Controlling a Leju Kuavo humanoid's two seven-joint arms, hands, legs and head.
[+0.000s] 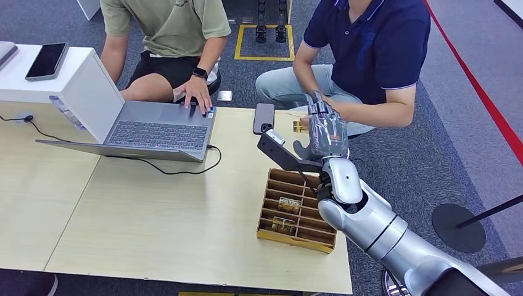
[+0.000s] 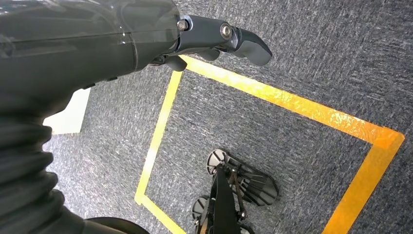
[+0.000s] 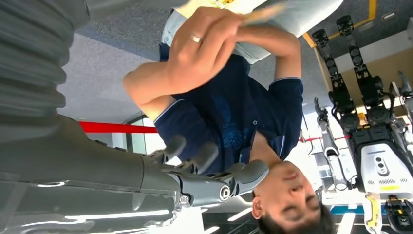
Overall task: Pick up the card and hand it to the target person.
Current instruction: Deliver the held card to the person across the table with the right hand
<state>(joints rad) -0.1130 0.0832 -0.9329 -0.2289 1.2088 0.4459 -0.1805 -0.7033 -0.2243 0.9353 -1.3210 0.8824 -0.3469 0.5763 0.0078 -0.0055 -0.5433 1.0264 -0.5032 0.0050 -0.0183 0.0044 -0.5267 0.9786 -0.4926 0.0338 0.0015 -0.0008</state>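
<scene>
The yellow card (image 1: 300,126) is at the table's far edge, in the hands of the person in the dark blue polo (image 1: 370,49). In the right wrist view that person's hand (image 3: 204,44) pinches the thin card (image 3: 263,13) edge-on. My right hand (image 1: 325,126) is raised upright just beside the person's hands, fingers (image 3: 243,175) apart and holding nothing. A wooden divided box (image 1: 297,237) below my right forearm holds two more cards (image 1: 288,205). My left hand (image 2: 219,41) hangs over the carpet with its fingers extended and nothing in it.
An open grey laptop (image 1: 154,129) with a black cable sits at the table's far left, where a person in a green shirt (image 1: 166,24) types. A black phone (image 1: 264,117) lies by the card. A white box (image 1: 43,80) carries another phone. A black stand base (image 1: 459,228) is on the floor to the right.
</scene>
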